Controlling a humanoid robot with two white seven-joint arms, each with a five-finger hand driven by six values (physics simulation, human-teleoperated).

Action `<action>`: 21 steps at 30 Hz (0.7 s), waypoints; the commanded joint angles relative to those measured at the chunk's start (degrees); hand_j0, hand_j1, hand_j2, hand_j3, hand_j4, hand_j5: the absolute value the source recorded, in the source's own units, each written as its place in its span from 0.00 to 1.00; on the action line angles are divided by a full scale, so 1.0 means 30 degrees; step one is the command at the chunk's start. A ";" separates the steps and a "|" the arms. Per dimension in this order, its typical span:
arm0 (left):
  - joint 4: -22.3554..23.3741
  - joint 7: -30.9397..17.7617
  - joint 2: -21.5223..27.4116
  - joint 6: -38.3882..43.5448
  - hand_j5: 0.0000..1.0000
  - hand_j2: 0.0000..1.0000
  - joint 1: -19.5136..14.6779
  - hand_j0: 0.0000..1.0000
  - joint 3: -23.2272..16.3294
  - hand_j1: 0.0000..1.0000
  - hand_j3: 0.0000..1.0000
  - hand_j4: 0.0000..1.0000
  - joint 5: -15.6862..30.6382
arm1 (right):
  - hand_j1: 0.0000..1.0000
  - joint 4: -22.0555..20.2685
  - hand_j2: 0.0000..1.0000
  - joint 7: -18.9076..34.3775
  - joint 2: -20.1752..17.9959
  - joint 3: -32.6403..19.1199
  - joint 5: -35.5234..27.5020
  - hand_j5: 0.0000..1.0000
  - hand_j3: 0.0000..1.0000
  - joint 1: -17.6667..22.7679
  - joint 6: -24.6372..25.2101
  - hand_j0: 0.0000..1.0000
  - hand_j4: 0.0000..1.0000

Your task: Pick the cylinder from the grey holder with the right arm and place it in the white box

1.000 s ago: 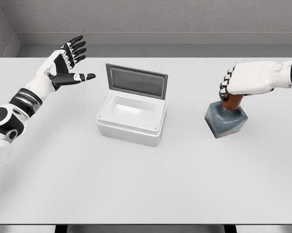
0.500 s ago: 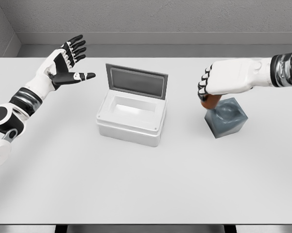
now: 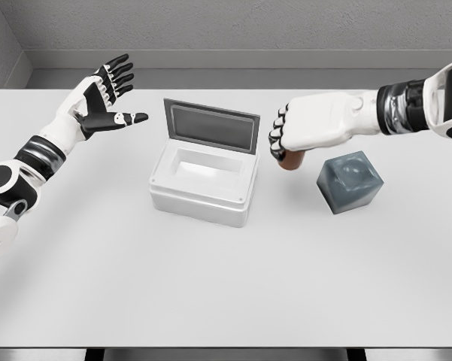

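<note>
One brown cylinder (image 3: 294,161) rides clear of the grey holder (image 3: 350,182), wrapped in the curled right hand (image 3: 304,134), hanging between holder and white box (image 3: 203,184), whose lid stands propped open to receive it. Left hand (image 3: 101,98) hovers spread, holding nothing. No labels or writing anywhere.

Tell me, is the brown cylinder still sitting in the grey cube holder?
No, the right hand holds the brown cylinder between the grey cube holder and the white box.
</note>
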 commanded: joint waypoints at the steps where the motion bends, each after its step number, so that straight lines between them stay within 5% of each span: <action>1: -0.0011 0.0024 0.0016 -0.0003 1.00 1.00 0.0000 1.00 0.0003 1.00 1.00 1.00 0.0019 | 0.54 -0.0003 0.54 -0.0010 0.0395 0.0009 -0.0025 0.54 0.54 -0.0029 0.0043 0.54 0.54; 21: -0.0041 -0.0005 -0.0013 -0.0003 1.00 1.00 0.0000 1.00 -0.0027 1.00 1.00 1.00 -0.0010 | 0.55 0.0699 0.55 -0.0010 0.2914 0.0127 -0.0025 0.55 0.55 -0.0147 0.0043 0.55 0.55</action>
